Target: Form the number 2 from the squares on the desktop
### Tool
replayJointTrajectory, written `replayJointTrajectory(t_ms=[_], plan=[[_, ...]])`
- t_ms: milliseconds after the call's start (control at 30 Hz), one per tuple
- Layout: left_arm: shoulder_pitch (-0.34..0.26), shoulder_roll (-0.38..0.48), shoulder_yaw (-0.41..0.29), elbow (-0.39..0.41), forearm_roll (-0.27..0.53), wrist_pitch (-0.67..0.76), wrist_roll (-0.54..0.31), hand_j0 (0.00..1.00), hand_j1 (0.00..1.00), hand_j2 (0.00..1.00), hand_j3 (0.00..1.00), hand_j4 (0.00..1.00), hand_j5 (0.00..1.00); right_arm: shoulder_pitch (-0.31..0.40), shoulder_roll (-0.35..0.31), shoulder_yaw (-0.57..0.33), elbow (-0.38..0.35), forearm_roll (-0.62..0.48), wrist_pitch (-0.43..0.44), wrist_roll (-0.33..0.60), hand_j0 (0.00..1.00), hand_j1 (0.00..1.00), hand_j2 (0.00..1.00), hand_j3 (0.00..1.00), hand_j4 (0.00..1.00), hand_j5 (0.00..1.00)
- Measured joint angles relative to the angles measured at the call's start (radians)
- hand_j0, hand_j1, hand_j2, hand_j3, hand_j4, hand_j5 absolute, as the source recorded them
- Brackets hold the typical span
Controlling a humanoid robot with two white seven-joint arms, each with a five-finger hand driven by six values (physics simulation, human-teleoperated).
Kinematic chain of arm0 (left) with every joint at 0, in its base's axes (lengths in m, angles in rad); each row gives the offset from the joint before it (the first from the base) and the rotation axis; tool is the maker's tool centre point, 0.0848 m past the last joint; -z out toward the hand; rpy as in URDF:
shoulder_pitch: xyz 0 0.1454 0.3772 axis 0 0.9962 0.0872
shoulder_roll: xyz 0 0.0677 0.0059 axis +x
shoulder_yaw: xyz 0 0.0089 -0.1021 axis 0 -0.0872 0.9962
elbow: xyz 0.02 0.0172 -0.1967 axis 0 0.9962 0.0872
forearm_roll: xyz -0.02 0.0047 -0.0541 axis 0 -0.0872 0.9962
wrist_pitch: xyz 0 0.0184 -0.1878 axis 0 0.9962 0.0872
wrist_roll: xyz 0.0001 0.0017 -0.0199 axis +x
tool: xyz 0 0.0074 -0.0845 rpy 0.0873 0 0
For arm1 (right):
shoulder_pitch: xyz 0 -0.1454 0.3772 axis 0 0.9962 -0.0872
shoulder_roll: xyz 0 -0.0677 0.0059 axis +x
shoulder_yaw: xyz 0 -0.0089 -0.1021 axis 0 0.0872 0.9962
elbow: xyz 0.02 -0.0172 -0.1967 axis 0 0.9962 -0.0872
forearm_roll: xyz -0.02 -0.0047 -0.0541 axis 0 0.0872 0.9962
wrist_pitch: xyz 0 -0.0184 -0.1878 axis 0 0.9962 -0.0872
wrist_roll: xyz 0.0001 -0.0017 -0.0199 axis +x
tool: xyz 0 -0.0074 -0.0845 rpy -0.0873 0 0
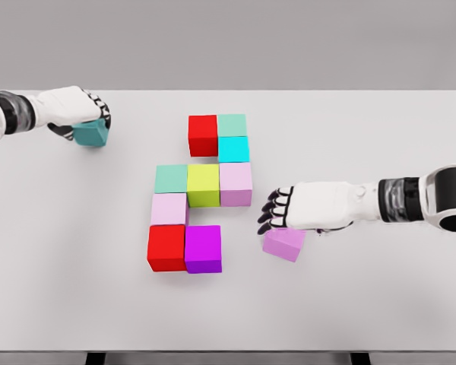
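Your right hand (289,213): fingers curled over lilac cube (283,244), beneath palm, right of block figure (201,194). Your left hand (72,110): grasping teal cube (91,134), far left of figure.

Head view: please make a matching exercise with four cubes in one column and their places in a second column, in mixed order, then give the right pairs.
Things:
1. yellow cube
2. teal cube
3. cyan cube
4. magenta cube

Places:
A. under the left hand, at the table's far left
B. bottom row of the figure, right of a red cube
C. middle of the figure's middle row
D. right below the mint cube at the figure's top

Pairs: 1-C, 2-A, 3-D, 4-B
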Motion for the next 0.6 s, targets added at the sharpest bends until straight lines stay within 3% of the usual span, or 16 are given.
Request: replayJointTrajectory(t_ms=[267,367,467,600], plan=[[-0.032,-0.059,0.001,0.038,-0.001,0.000,-0.007,0.64,0.64,0.64,0.64,0.64,0.64,-0.063,-0.107,-0.061,0.006,-0.125,0.000,0.000,1.00,1.00,1.00,1.00,1.00,1.00],[-0.037,-0.079,0.002,0.049,0.000,0.000,-0.009,0.64,0.64,0.64,0.64,0.64,0.64,-0.161,-0.137,-0.057,0.062,-0.137,0.001,0.000,1.00,1.00,1.00,1.00,1.00,1.00],[-0.041,-0.099,0.003,0.056,0.001,0.000,-0.010,0.64,0.64,0.64,0.64,0.64,0.64,-0.313,-0.149,0.066,0.151,-0.143,0.002,0.000,1.00,1.00,1.00,1.00,1.00,1.00],[-0.041,-0.121,0.005,0.059,0.007,0.000,-0.010,0.64,0.64,0.64,0.64,0.64,0.64,-0.425,-0.132,0.255,0.266,-0.143,0.001,0.000,1.00,1.00,1.00,1.00,1.00,1.00]])
